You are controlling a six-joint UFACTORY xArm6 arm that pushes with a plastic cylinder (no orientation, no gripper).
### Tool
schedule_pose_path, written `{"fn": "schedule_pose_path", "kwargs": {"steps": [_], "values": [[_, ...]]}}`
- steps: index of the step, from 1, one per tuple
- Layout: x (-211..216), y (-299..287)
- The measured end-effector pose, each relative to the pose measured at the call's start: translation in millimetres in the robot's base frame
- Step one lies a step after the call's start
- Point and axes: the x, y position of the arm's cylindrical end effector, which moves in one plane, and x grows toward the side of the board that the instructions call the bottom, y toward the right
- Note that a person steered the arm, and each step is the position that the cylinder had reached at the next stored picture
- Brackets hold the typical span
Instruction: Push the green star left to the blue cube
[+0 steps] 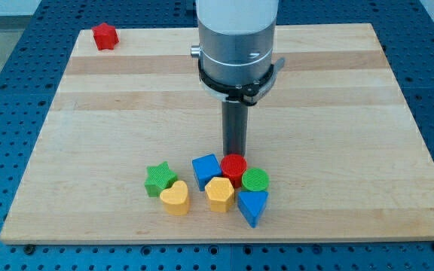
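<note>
The green star [157, 179] lies near the view's bottom, left of the blue cube [206, 170], with a small gap between them. My tip [235, 153] stands just behind the red cylinder [233, 167], to the upper right of the blue cube, well right of the green star.
A yellow heart [175, 198] lies just below the green star. A yellow hexagon [220, 194], a green cylinder [255, 180] and a blue triangle [252, 206] cluster with the cube and red cylinder. A red star [105, 36] sits at the wooden board's [89, 113] top left corner.
</note>
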Motion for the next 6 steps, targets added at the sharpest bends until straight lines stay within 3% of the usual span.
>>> {"fn": "schedule_pose_path", "kwargs": {"steps": [1, 3, 4, 5, 6], "values": [[-6.0, -11.5], [-13.7, -144.5], [11.3, -177.2], [29.9, -176.1], [29.7, -139.1]]}}
